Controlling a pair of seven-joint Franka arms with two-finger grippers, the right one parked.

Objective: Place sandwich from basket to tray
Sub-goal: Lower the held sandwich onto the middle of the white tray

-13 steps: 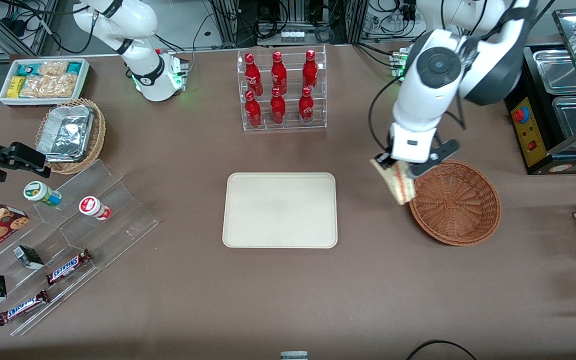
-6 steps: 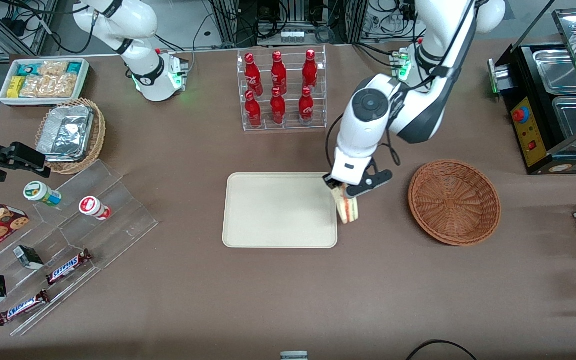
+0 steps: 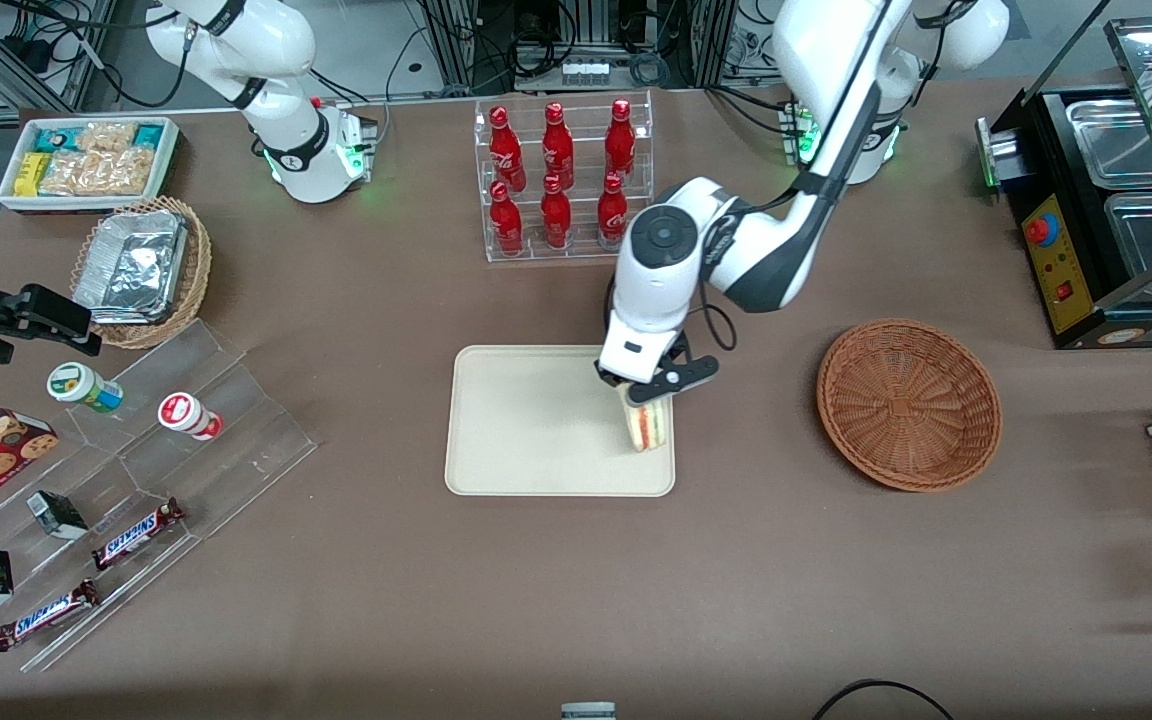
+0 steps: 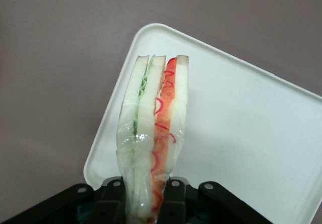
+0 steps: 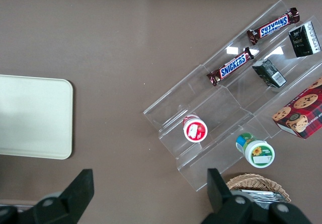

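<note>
Fingers [image 4: 173, 196] clenched on sandwich [image 3: 647, 425], wedge hanging flat edge down from gripper [image 3: 644, 388]. A second ago it was by the basket [image 3: 909, 404]; now it has crossed the bench [image 3: 836, 600] to above the tray [image 3: 536, 420], edge nearest the basket. Carry nearly done; lowering and release left. Sandwich: plastic-wrapped, white bread, green and red filling stripes.

sandwich [image 4: 153, 128]: soft pale bread in thin glossy clear plastic film
gripper [image 3: 642, 392]: matt black plastic, closed on the sandwich over the tray
tray [image 3: 526, 430]: smooth matt cream plastic
basket [image 3: 908, 402]: rough woven reddish-brown wicker
table [image 3: 636, 600]: matt brown cloth-like surface
</note>
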